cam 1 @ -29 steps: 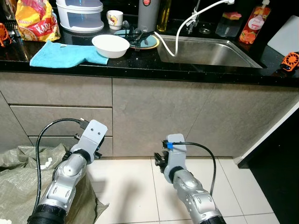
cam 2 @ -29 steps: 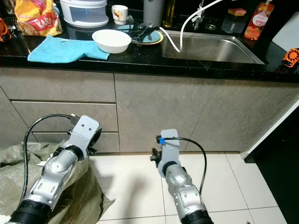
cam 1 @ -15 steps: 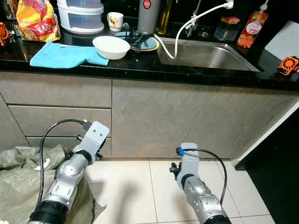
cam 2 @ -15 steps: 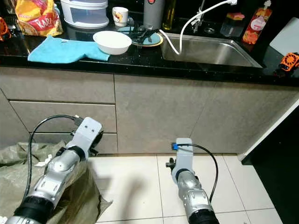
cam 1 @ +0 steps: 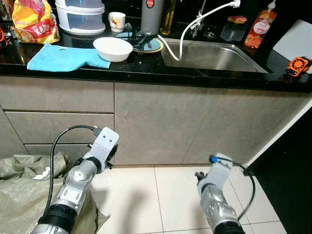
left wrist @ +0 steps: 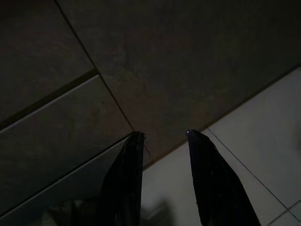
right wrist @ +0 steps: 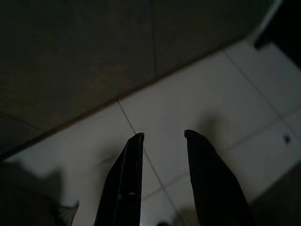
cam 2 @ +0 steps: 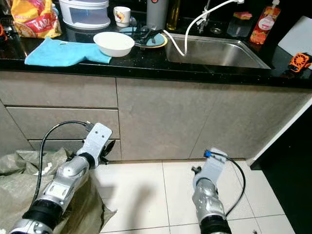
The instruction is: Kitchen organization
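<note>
Right end effector (right wrist: pixel 162 139): drops lower and rightward, open, empty | left end effector (left wrist: pixel 164 136): open, empty, by drawers (cam 1: pixel 58 124) | white bowl (cam 1: pixel 112 48), desk (cam 1: pixel 146 68): untouched, organizing unstarted.

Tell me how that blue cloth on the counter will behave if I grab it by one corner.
The blue cloth lies flat and rumpled, so it will likely hang limp and trail. It touches the white bowl, so dragging it might nudge the bowl. It looks light and probably not slippery.

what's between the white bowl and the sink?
A plate holding dark utensils, beside the bowl, then the sink rim with a white hose. Left eye view.
</note>
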`<state>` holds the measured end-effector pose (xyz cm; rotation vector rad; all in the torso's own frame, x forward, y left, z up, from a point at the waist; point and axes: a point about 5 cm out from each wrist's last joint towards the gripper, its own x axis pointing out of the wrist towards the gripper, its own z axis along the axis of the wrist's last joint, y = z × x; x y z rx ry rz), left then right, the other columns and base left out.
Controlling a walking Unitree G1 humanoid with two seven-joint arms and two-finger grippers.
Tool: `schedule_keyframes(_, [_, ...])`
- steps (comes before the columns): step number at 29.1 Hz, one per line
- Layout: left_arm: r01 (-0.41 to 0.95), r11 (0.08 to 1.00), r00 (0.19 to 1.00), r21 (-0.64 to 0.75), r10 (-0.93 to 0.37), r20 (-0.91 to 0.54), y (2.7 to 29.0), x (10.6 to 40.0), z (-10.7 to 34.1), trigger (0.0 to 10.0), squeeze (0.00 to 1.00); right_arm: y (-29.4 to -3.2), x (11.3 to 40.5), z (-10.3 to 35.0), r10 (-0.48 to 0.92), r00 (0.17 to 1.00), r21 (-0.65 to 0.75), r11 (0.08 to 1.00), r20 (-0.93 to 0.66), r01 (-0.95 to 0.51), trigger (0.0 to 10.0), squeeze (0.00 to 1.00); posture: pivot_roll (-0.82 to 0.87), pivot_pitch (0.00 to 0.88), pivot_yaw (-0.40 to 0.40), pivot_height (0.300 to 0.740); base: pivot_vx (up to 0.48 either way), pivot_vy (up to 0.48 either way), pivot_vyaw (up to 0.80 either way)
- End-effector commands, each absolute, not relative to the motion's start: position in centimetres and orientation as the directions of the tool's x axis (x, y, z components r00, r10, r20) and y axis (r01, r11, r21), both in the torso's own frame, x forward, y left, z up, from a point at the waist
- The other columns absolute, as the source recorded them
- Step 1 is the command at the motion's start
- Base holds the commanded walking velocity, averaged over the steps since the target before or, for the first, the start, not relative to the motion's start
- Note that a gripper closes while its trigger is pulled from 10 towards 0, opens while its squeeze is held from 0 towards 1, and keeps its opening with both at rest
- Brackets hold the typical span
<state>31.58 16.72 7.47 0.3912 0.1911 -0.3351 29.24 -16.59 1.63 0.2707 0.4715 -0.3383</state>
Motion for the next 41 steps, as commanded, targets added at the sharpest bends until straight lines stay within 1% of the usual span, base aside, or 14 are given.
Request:
schedule_keyframes(1, [0.364,0.875,0.923,0.321,-0.291,-0.252,16.37,31.76,7.36,10.0,0.0,-16.67,29.22,1.48,-0.256,0.836,0.158,0.915,-0.486,0.372,10.0,0.0,0.27,0.027,-0.105,0.74,0.0,0.0,0.0])
schedule_keyframes(3, [0.362,0.884,0.924,0.295,-0.298,-0.238,16.16,31.96,7.54,10.0,0.0,-16.66,29.47,1.68,-0.26,0.844,0.157,0.916,-0.47,0.369,10.0,0.0,0.26,0.029,-0.105,0.74,0.0,0.0,0.0])
schedule_keyframes(7, [0.372,0.877,0.921,0.305,-0.308,-0.237,16.04,31.95,7.6,10.0,0.0,-16.7,29.53,1.74,-0.263,0.848,0.159,0.915,-0.461,0.37,10.0,0.0,0.27,0.03,-0.107,0.74,0.0,0.0,0.0])
schedule_keyframes(11, [0.37,0.881,0.923,0.296,-0.313,-0.223,15.79,31.99,7.69,10.0,0.0,-16.44,29.89,2.19,-0.237,0.875,0.15,0.934,-0.422,0.325,10.0,0.0,0.26,0.035,-0.11,0.74,0.0,0.0,0.0])
schedule_keyframes(20, [0.378,0.873,0.921,0.309,-0.318,-0.227,15.68,31.93,7.62,10.0,0.0,-16.35,29.98,2.16,-0.223,0.88,0.152,0.938,-0.418,0.31,10.0,0.0,0.27,0.041,-0.117,0.74,0.0,0.0,0.0])
schedule_keyframes(35, [0.371,0.875,0.923,0.312,-0.309,-0.231,15.92,31.98,7.57,10.0,0.0,-16.38,29.94,2.1,-0.229,0.881,0.158,0.935,-0.415,0.318,10.0,0.0,0.26,0.043,-0.113,0.74,0.242,-0.386,0.0])
schedule_keyframes(41, [0.363,0.88,0.926,0.307,-0.303,-0.226,15.98,32.02,7.62,10.0,0.0,-16.4,29.94,2.09,-0.229,0.881,0.158,0.935,-0.415,0.318,10.0,0.0,0.26,0.044,-0.112,0.74,0.0,-0.045,0.0])
